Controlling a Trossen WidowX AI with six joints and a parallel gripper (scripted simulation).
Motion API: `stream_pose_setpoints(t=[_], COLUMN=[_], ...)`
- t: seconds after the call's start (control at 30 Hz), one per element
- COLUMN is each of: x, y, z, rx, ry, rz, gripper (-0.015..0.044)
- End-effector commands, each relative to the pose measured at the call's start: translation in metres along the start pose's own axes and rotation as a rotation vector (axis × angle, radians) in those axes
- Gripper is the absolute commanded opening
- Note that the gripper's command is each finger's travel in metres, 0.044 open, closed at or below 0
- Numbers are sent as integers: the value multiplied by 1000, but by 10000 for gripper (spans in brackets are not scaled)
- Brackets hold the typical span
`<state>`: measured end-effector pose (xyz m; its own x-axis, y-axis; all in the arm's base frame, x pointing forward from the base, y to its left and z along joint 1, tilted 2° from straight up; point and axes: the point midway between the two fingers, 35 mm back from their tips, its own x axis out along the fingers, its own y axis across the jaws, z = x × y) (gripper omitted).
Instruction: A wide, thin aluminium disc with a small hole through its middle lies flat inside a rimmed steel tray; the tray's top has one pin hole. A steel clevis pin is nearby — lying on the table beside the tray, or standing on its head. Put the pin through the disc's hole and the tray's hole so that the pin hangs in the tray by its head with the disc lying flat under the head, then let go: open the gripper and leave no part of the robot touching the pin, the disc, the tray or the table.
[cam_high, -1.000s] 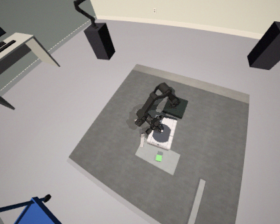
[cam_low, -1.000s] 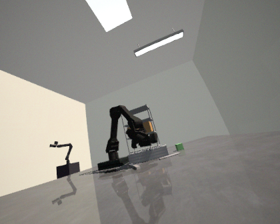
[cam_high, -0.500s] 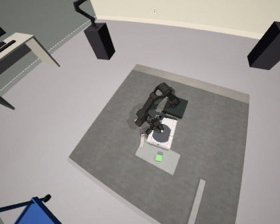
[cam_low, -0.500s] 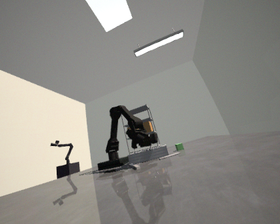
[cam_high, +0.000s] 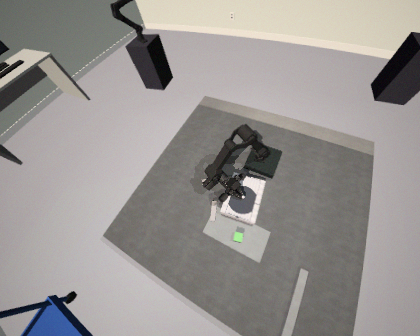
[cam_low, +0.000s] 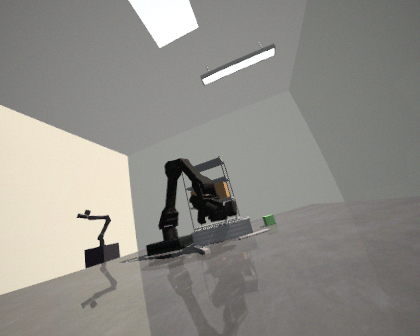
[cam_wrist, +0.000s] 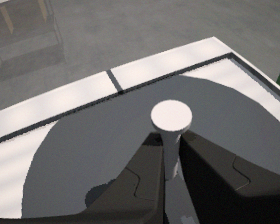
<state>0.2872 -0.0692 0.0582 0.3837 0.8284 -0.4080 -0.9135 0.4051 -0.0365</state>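
Grey, mottled counter (cam_high: 165, 200) (cam_low: 320, 260) carries one rectangular, rimmed steel tray (cam_high: 240, 218) (cam_low: 223, 232) (cam_wrist: 55, 97) and one green block (cam_high: 238, 237) (cam_low: 269, 220). One smooth, round, dark grey disc (cam_high: 243, 201) (cam_wrist: 95, 140) lies within the tray's rim. Above the disc, one gripper (cam_wrist: 168, 140) is closed on a single metallic clevis pin (cam_wrist: 171, 116), its flat circular head uppermost, its shank between two black, tapering fingers.

Arm (cam_high: 220, 157) (cam_low: 171, 192) arched, elbow high, forearm sloping down to a low wrist. Hand (cam_high: 243, 196) (cam_wrist: 168, 140) pitched downward, fingers nearly together, closed on something; exact tilt hard to judge from the far views.
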Motion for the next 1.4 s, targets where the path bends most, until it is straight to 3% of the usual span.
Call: stream_pose_setpoints(t=[0.0, 0.4, 0.6, 1.1, 1.2, 1.37], x=[0, 0, 0, -8, -21, -74], y=[0, 0, 0, 0, -2, -1], z=[0, 0, 0, 16, 13, 11], rx=[0, 0, 0, 7, 23, 91], ry=[0, 0, 0, -3, 9, 39], rz=[0, 0, 0, 0, -14, -62], gripper=[0, 0, 157, 160, 239, 370])
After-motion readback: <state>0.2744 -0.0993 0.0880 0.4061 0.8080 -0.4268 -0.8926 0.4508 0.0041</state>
